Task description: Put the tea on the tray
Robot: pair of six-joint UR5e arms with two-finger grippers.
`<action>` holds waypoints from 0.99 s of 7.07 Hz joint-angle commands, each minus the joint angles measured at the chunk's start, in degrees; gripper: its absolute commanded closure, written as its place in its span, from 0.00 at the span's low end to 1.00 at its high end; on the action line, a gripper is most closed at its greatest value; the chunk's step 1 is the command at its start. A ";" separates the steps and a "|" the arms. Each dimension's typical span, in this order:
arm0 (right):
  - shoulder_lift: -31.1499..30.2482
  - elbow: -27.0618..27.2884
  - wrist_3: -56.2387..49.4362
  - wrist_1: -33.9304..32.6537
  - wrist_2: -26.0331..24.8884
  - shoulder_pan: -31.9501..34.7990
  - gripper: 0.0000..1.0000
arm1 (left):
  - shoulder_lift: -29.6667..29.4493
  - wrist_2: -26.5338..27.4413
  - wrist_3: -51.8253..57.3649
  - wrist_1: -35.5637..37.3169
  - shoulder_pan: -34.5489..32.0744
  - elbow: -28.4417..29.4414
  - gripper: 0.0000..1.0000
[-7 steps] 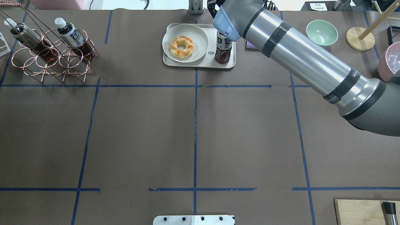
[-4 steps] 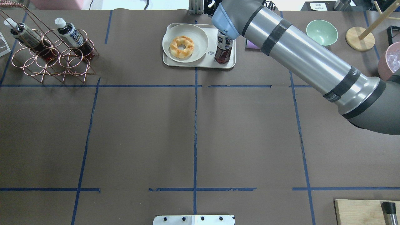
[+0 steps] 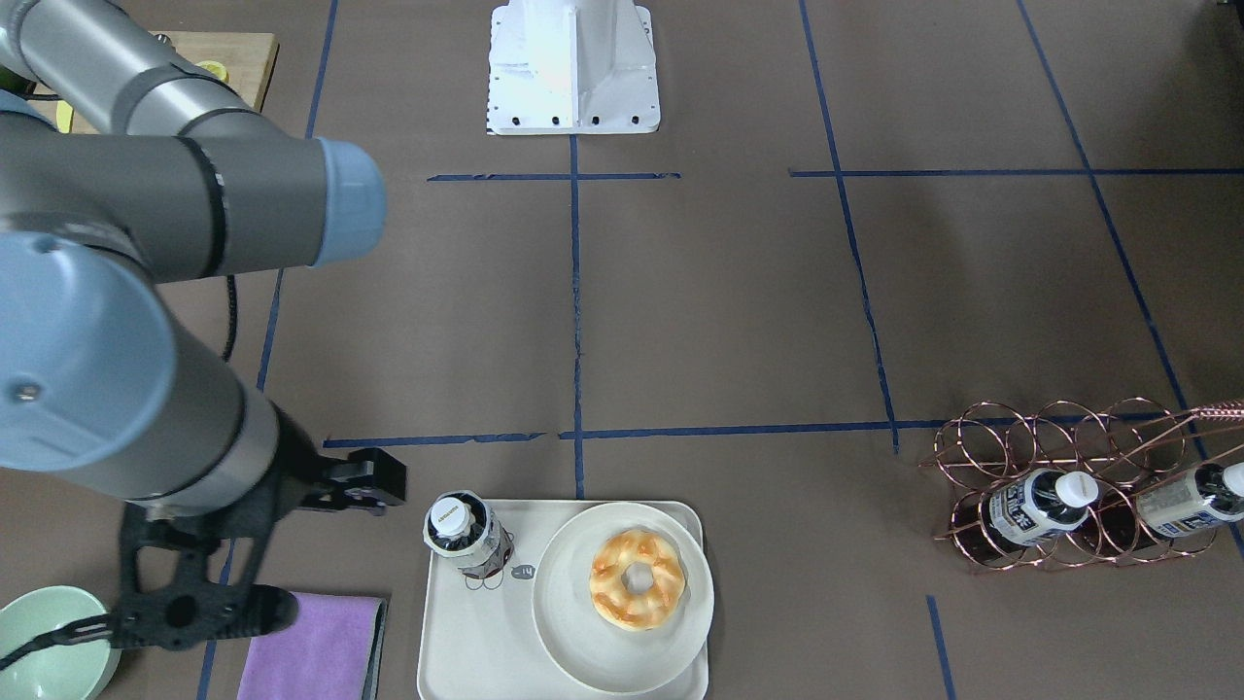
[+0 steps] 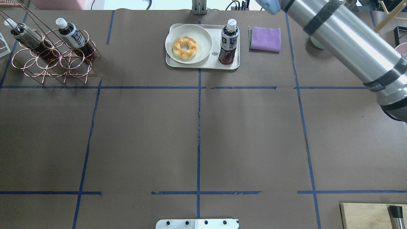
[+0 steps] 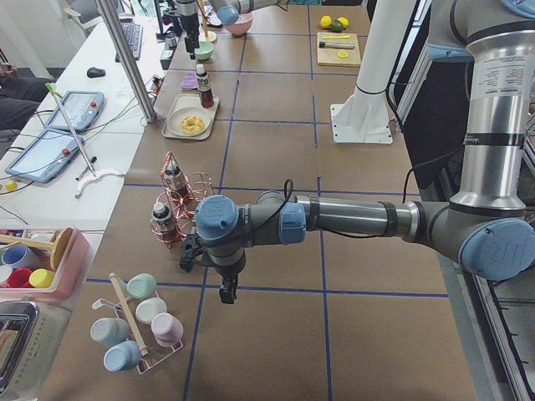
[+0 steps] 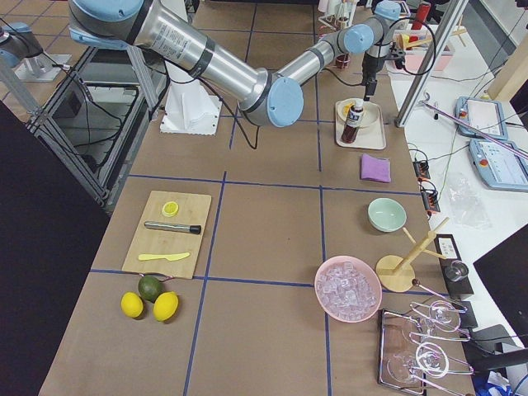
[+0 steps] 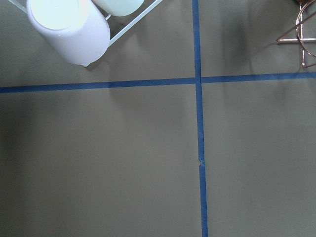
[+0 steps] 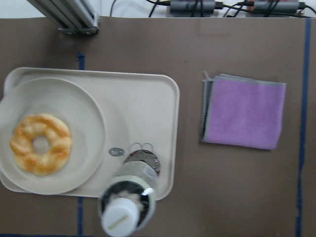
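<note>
The tea bottle [image 4: 228,41] stands upright and free on the right end of the cream tray [image 4: 203,66], white cap up. It also shows in the front view [image 3: 465,533] and the right wrist view [image 8: 132,197]. My right gripper [image 3: 243,583] hangs raised beside the tray, on the purple cloth's side, apart from the bottle; it looks open and holds nothing. My left gripper [image 5: 227,292] shows only in the left side view, low over the table past the copper rack; it is open.
A round plate [image 4: 203,33] with a donut [image 4: 184,47] fills the tray's left part. A purple cloth [image 4: 265,38] lies right of the tray. A copper rack [image 4: 54,60] holds two like bottles at the far left. A green bowl [image 3: 49,642] sits beyond the cloth.
My right arm has drawn up and off to the right, away from the tea bottle. The bottle stays upright on the tray, and the purple cloth is now uncovered.
</note>
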 commanded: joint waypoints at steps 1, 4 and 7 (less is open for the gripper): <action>-20.18 18.73 -18.78 -5.53 0.46 7.06 0.00 | -0.07 0.01 -0.14 -0.06 0.10 -0.05 0.00; -43.34 27.33 -39.36 -5.28 0.64 18.39 0.00 | 0.02 0.01 0.03 0.55 0.27 0.74 0.00; -61.63 28.13 -52.43 -3.96 3.97 33.17 0.00 | 2.47 0.88 0.12 -0.07 0.27 0.47 0.00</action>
